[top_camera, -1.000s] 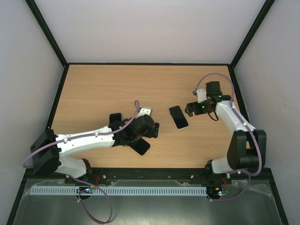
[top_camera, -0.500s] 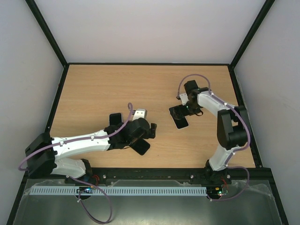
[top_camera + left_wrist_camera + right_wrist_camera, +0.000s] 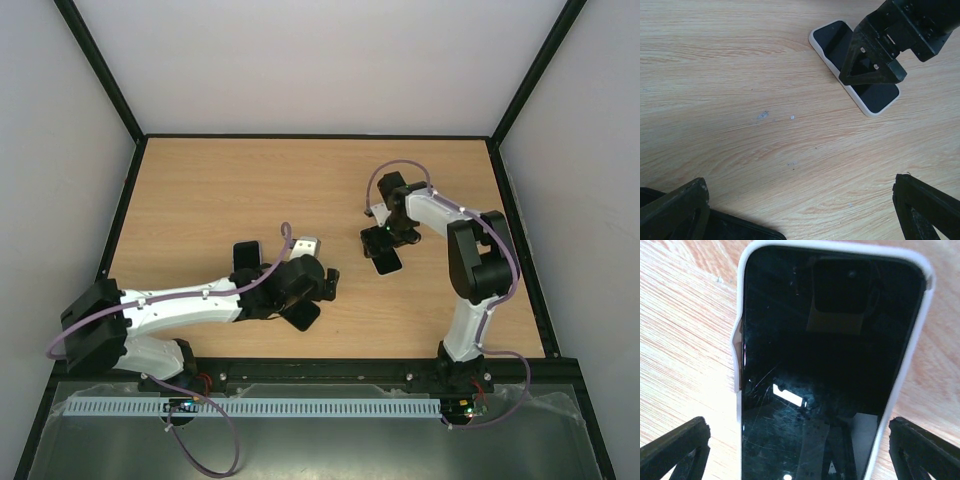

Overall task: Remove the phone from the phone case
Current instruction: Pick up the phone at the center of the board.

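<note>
The black phone (image 3: 825, 340) lies screen up inside the pale phone case (image 3: 920, 330) on the wooden table. The case's left rim is bent slightly away from the phone's edge. My right gripper (image 3: 800, 455) is open and low over the phone's near end, one finger on each side of the case, touching nothing I can see. From above, the right gripper (image 3: 382, 240) covers the far half of the phone (image 3: 389, 262). My left gripper (image 3: 322, 293) is open and empty, apart to the left. In its wrist view it (image 3: 800, 215) faces the cased phone (image 3: 875, 97).
A plain black phone (image 3: 300, 315) lies under the left gripper's near finger and also shows in the left wrist view (image 3: 740, 232). Another black phone (image 3: 245, 253) lies behind the left arm. Black frame rails border the table.
My right arm has swung left from the table's right side and come down over the cased phone. The left arm has only shifted slightly.
</note>
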Available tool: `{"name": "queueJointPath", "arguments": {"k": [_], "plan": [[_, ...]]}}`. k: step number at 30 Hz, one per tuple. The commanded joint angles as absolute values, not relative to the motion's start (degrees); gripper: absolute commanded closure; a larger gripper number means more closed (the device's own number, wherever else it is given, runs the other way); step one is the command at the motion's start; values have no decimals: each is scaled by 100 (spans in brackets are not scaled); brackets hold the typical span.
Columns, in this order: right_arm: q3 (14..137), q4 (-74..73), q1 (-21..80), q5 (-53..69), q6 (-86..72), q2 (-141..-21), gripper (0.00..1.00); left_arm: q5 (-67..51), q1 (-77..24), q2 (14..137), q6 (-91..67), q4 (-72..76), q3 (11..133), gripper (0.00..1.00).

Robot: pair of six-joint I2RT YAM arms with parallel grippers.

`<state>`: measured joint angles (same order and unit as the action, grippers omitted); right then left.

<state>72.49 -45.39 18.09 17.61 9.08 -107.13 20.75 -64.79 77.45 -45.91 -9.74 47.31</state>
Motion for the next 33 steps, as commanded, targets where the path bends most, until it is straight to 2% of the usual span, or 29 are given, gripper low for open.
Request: {"name": "queueJointPath", "arguments": {"k": [1, 9, 15, 24, 28, 33], "plan": [[7308, -4807, 1968, 1622, 1022, -10823, 8, 1994, -6529, 7839, -4611, -910, 4751, 2], [7031, -4480, 2305, 829, 648, -10896, 11, 1986, -6583, 7910, -4612, -975, 4773, 2], [6996, -4395, 2326, 715, 372, -11064, 11, 2000, -6601, 7950, -4640, -972, 4757, 2], [6817, -4433, 2397, 1083, 711, -10927, 33, 2074, -6653, 7907, -4765, -1071, 4728, 1], [6461, -4487, 2645, 1221, 1284, -10359, 39, 2228, -6645, 7681, -4965, -1055, 4632, 0], [5788, -4471, 3198, 1227, 1772, -9530, 41, 2675, -6485, 7320, -5543, -1389, 4526, 1]]}}
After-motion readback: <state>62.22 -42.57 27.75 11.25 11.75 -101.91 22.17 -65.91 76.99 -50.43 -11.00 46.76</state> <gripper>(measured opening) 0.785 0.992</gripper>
